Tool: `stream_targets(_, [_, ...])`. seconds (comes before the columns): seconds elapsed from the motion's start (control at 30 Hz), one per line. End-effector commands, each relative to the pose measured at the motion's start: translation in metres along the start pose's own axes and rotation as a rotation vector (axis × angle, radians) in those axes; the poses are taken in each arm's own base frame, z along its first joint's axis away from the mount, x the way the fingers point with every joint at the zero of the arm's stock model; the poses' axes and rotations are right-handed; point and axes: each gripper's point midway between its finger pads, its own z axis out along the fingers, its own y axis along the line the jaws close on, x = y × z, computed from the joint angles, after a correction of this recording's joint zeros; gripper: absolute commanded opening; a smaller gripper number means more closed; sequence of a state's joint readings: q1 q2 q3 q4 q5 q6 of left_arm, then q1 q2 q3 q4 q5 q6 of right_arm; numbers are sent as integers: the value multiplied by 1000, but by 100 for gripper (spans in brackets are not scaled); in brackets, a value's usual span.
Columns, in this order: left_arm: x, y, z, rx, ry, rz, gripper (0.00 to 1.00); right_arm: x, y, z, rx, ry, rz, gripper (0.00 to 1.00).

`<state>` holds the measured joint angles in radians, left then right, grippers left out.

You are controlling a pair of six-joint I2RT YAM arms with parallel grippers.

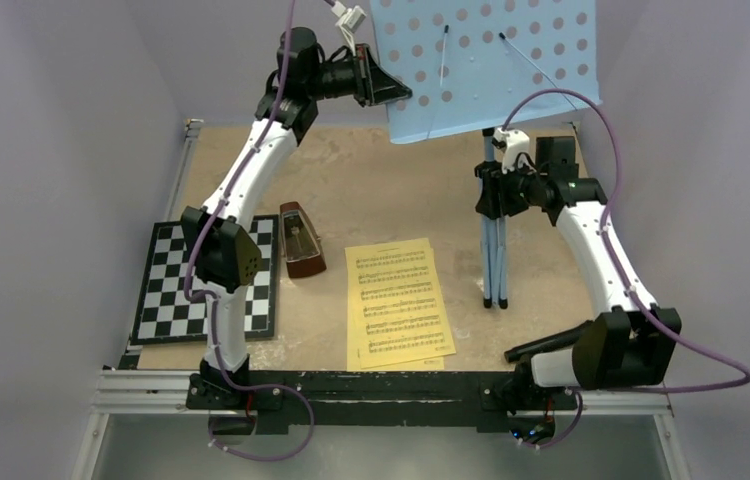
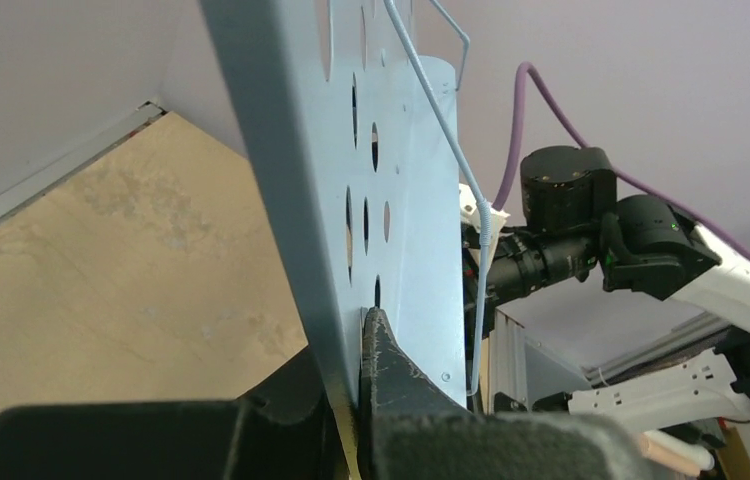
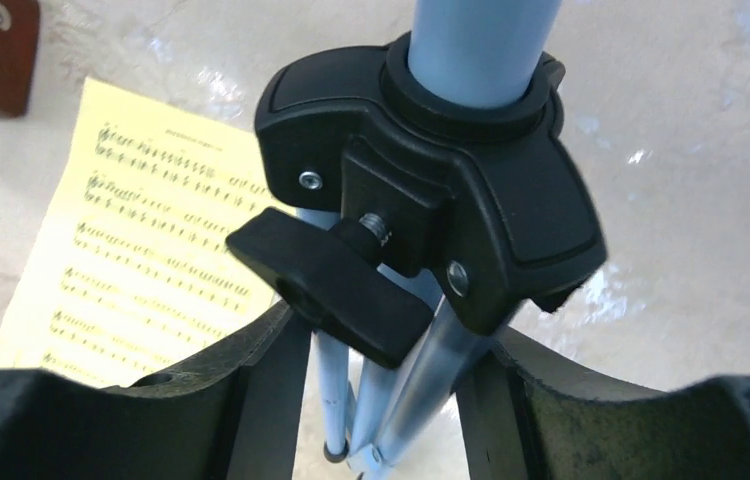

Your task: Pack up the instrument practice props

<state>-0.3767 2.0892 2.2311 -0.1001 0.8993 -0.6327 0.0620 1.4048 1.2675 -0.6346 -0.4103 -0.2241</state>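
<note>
Firmly pinched in closed left gripper (image 1: 396,95): left edge of light-blue hole-punched metal music stand (image 1: 491,70); straddled by right gripper (image 3: 386,335) fingers: thin tripod legs (image 3: 421,390), just under black plastic collar (image 3: 511,200).

The chessboard (image 1: 166,290) lies at the left edge of the table (image 1: 381,190), with the metronome (image 1: 301,240) just right of it. The sheets (image 1: 399,303) lie at centre front, right of the metronome. The music stand (image 1: 491,70) stands behind and right of the sheets. My left hand (image 1: 396,95) pinches its plate's lower left edge; my right hand (image 1: 488,190) straddles its legs under the collar.
</note>
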Motion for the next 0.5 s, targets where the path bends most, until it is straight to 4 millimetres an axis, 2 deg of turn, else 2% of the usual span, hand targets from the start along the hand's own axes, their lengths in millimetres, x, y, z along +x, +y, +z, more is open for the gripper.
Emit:
stream_targets(0.0, [-10,13,15,-25,-55,269,0,-32,56,-56,-137,-131,-41,0])
stream_targets(0.17, [5,27,17,-27,-54,193,0,-6,77,-60,-221,-91,33,0])
stream_targets(0.2, [10,28,18,-18,-48,178,4,-3,77,-59,-223,-92,31,0])
stream_targets(0.27, [18,31,19,-11,-38,150,10,3,74,-54,-207,-85,42,0])
stream_targets(0.37, [33,40,18,-26,-23,99,12,10,63,-46,-159,-58,52,0])
stream_targets(0.47, [50,51,16,-42,-1,46,25,17,52,-39,-123,-28,69,0])
